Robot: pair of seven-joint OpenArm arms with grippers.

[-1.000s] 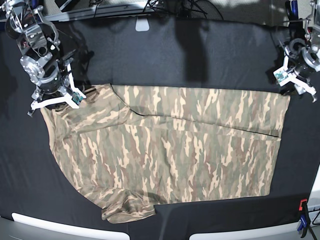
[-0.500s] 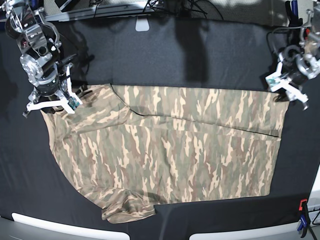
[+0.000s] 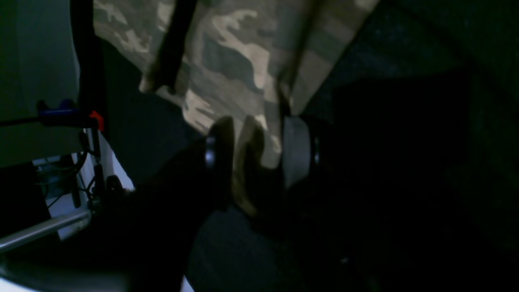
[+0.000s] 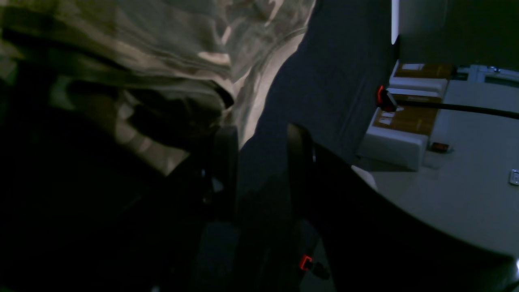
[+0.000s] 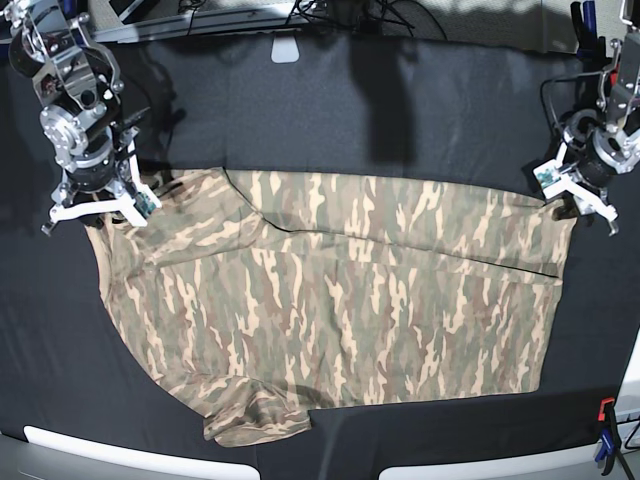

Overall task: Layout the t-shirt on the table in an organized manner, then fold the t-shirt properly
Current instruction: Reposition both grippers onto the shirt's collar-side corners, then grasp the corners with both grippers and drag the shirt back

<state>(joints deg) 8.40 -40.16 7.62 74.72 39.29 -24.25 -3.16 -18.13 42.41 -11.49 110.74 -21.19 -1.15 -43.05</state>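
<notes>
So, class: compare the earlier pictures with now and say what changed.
The left hand moved in over the t-shirt's far corner and is closing around the fabric. The right hand edged slightly outward beside the shirt. The shirt stayed spread on the table.

Robot lab: black-clothed table, edge clamp, cables, metal rail.

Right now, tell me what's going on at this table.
Two robot arms are working a camouflage t-shirt spread across the black table. The left end effector has a corner of the shirt's hem between its fingers, at the base view's right. The right end effector sits at the opposite end by the shoulder and sleeve; its fingers stand apart with only black cloth between them. The shirt lies mostly flat, one long side already folded over and a sleeve bunched at the near edge.
</notes>
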